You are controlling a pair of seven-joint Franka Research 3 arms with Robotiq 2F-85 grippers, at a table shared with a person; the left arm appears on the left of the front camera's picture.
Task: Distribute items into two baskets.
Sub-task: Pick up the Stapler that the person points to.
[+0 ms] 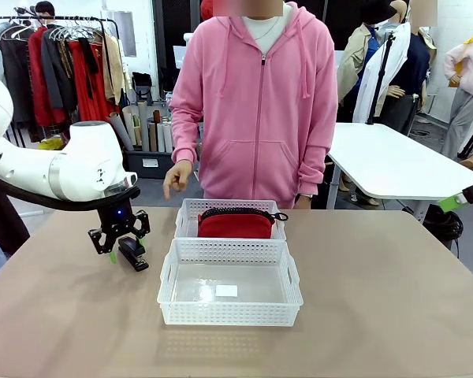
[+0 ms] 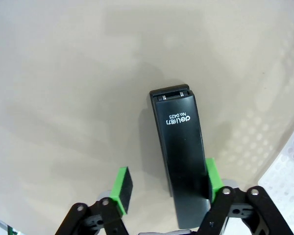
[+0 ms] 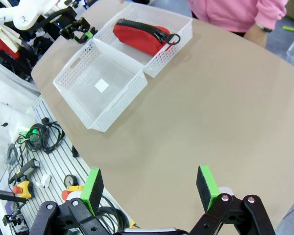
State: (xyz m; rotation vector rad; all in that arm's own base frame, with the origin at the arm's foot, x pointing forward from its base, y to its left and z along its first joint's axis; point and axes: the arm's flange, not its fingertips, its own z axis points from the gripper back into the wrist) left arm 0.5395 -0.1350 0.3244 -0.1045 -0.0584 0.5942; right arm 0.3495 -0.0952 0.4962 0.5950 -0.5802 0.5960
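Clothes racks (image 1: 63, 47) and a person in a pink hoodie (image 1: 260, 102) stand beyond the tan bench (image 1: 378, 299). On it two shallow white plastic lattice baskets sit end to end. The smaller far basket (image 1: 186, 219) holds the soft red zippered pouch (image 1: 236, 226) with its black zip, so that item looks placed. The larger near basket (image 1: 221, 313) holds no item, only a white label on its floor.

The step in hand seems to be picking up the small black stapler (image 2: 179, 147), which lies flat on the bench just left of the near basket, white print on its glossy top. The left tool (image 1: 124, 250) is down around it, jaws apart: one green pad touches the stapler's side and the other stands clear, so it is not yet gripped. The next move likely calls for closing squarely on the narrow, hard body, lifting it, and carrying it over the near rim. The right tool (image 3: 149, 188) hangs wide apart, holding nothing, above the bench's edge.
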